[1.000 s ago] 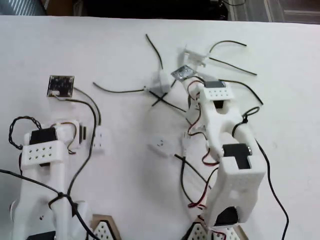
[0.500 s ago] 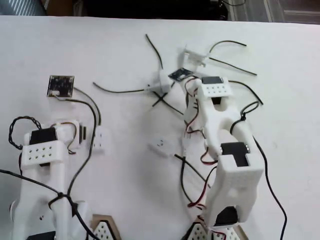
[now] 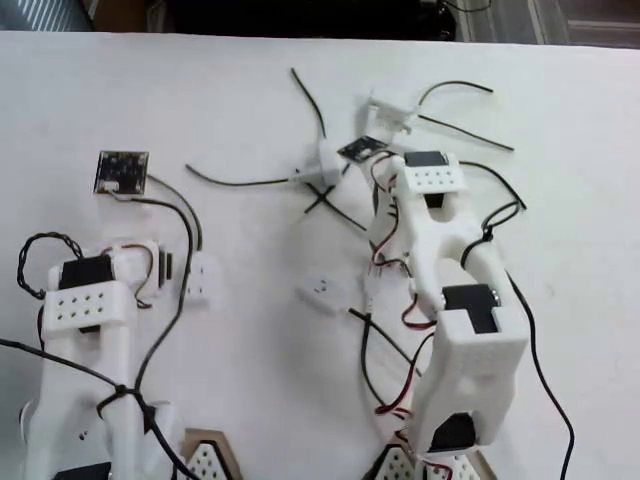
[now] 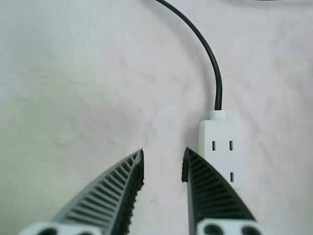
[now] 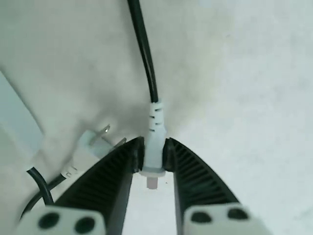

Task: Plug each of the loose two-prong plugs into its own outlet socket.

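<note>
- The right gripper [image 5: 152,143] pinches a white plug [image 5: 155,122] by its thin edge, among the far tangle of cords [image 3: 325,196]. With so narrow a hold, I'd worry it twists or slips.
- The left gripper [image 4: 163,152] sits spread and empty, with a socket block [image 4: 220,147] just beside one finger. Unheld, the block might skid when pushed.

The left pincer [image 4: 163,154] hangs slightly parted, pointing downward, while the right pincer [image 5: 153,147] is clamped on a plug [image 5: 154,128].
</note>
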Motion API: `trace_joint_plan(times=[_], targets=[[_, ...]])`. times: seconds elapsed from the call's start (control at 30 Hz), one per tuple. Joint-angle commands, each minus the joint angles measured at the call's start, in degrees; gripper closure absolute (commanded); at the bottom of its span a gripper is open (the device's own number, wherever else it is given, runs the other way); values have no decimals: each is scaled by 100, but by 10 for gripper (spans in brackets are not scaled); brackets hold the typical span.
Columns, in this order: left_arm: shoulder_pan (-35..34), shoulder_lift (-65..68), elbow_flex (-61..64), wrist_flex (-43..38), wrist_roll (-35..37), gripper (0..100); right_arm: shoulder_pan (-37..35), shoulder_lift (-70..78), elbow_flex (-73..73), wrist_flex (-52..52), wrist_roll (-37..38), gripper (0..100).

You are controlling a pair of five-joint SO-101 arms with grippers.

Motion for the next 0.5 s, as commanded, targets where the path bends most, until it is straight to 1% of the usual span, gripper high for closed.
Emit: trace_joint_plan(times=[0.0, 0.13, 0.2, 0.33, 0.47], targets=[[-66, -145, 0, -123, 9, 858, -4, 40, -193, -31, 44, 980], [-66, -145, 0, -123, 9, 858, -4, -75, -193, 66, 44, 981], [-57, -145, 0, -123, 9, 858, -13, -409, -193, 338, 44, 981], [-22, -189, -53, -123, 9, 858, -22, -1560, -185, 884, 18, 981], [75, -198, -440, 0, 62, 858, -92, -2765, -141, 1235, -35, 981]])
